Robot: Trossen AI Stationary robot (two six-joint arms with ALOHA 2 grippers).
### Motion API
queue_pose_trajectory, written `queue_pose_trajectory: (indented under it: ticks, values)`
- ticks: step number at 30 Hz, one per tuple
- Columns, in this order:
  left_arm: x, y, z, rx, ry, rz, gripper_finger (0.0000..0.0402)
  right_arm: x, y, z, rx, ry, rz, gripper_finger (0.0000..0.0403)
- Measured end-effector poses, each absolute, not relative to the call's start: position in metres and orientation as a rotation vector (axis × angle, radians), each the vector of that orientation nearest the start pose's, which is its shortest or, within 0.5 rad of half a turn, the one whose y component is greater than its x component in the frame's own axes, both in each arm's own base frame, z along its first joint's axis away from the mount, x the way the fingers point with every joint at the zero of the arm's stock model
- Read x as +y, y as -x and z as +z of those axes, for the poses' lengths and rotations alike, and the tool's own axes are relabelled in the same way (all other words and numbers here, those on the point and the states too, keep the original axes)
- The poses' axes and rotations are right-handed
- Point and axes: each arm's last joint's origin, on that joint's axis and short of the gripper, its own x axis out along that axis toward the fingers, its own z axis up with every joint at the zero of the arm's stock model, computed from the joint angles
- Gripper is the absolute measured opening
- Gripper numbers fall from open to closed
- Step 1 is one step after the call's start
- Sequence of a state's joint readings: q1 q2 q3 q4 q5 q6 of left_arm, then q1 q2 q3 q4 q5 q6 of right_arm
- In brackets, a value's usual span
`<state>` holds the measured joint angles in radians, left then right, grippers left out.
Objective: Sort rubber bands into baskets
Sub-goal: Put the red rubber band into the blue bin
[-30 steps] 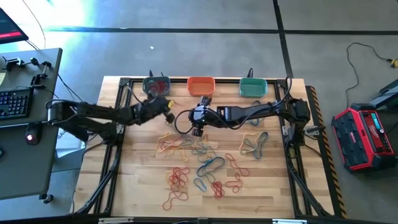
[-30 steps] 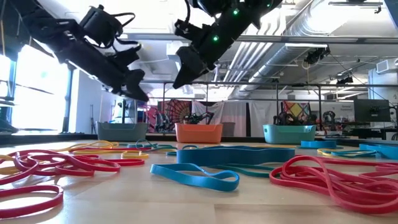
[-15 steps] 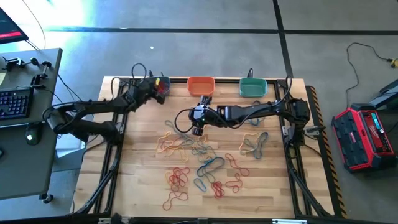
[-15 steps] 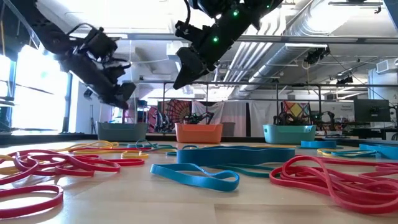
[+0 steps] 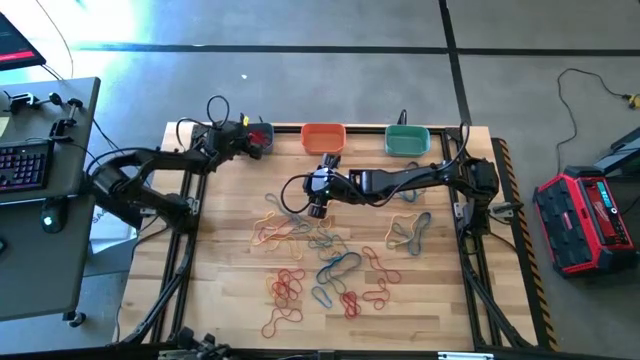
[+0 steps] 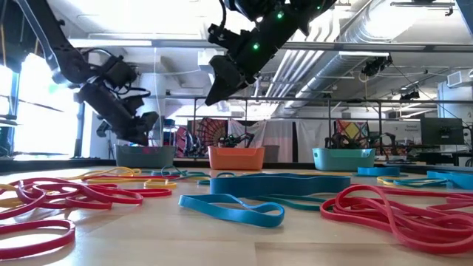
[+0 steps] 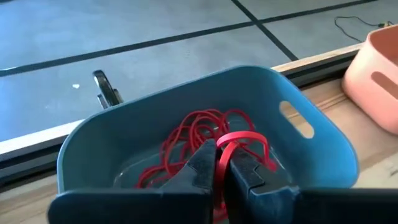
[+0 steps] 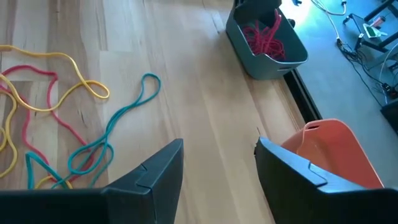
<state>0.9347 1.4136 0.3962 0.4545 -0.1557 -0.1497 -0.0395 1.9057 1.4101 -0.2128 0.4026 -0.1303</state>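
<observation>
Pincer, left (image 7: pixel 219 163): fingers clenched on a red rubber band (image 7: pixel 239 140), poised directly over the grey-blue basket (image 7: pixel 323 140), apparently so the band would fall among the red loops (image 7: pixel 193 134) already gathered beneath it. Pincer, right (image 8: pixel 217 165): released, jaws wide, hovering above the bare wood short of the loose bands (image 5: pixel 320 255), orange basket (image 5: pixel 322 137) just ahead, teal basket (image 5: pixel 407 140) off to its side.

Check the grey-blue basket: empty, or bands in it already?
Not empty. The grey-blue basket holds a tangle of red rubber bands, and the left end effector above it pinches one more red band.
</observation>
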Motion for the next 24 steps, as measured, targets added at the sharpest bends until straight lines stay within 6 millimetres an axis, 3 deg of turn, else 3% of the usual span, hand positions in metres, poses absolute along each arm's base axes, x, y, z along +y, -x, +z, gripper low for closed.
queue_pose_trajectory:
  ticks: [10,14,19,24]
  values:
    - [0.197,-0.139,0.152,0.352,0.355,0.917,0.0111,-0.036,-0.420,0.217,0.783,0.134,-0.336,0.0186]
    - [0.199,-0.137,0.157,0.305,0.351,0.832,0.0126,-0.043,-0.421,0.210,0.797,0.071,-0.351,0.0174]
    - [0.202,-0.136,0.163,0.260,0.294,0.805,0.0097,-0.047,-0.421,0.209,0.796,0.054,-0.361,0.0143]
    - [0.202,-0.135,0.163,0.266,0.299,0.819,0.0024,-0.048,-0.421,0.209,0.795,0.079,-0.368,0.0094]
